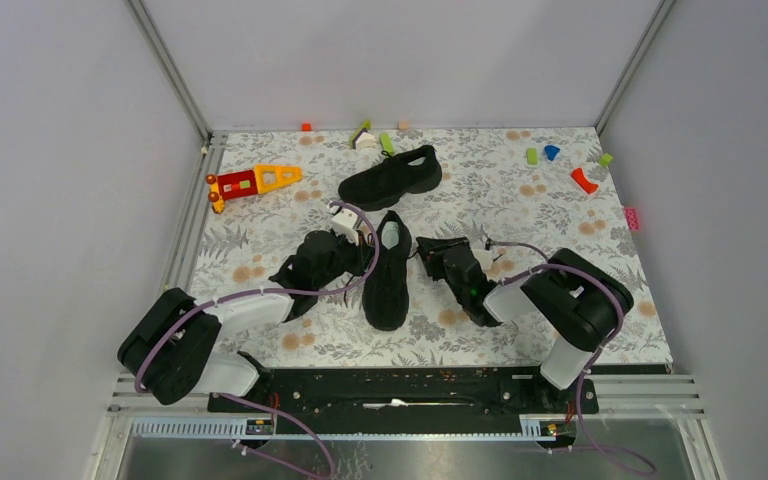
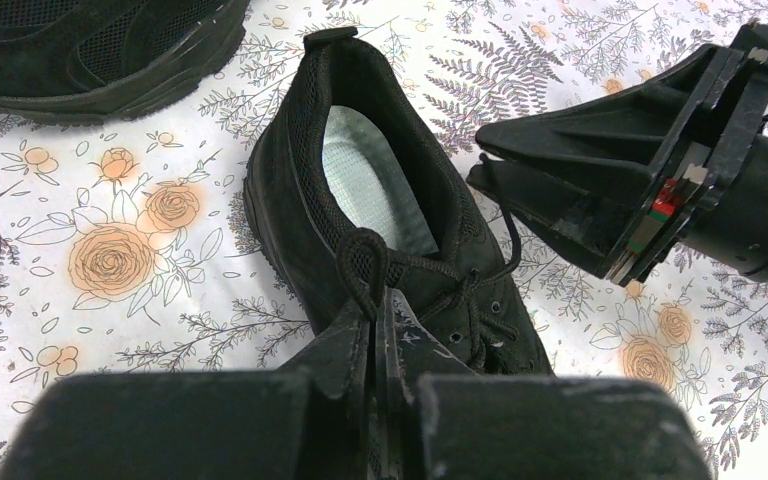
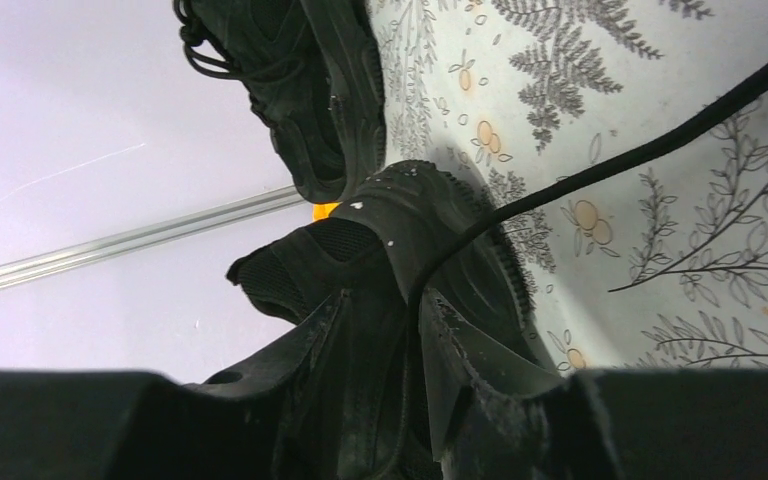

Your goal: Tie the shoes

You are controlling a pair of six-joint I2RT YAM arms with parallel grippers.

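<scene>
Two black shoes lie on the floral mat: one across the back (image 1: 390,175), the other toe-toward-me in the middle (image 1: 388,272). In the left wrist view the middle shoe (image 2: 290,200) shows its pale insole (image 2: 375,180). My left gripper (image 2: 380,300) is shut on a loop of its lace at the tongue. My right gripper (image 1: 424,247) is just right of that shoe's collar. In the right wrist view its jaws (image 3: 385,295) stand apart, and a thin lace strand (image 3: 600,170) runs loosely between them.
A red and yellow toy (image 1: 250,182) lies at the back left. Small blocks sit along the back and right: green (image 1: 388,143), blue (image 1: 551,152), red (image 1: 584,180), pink (image 1: 632,217). Grey walls close in three sides.
</scene>
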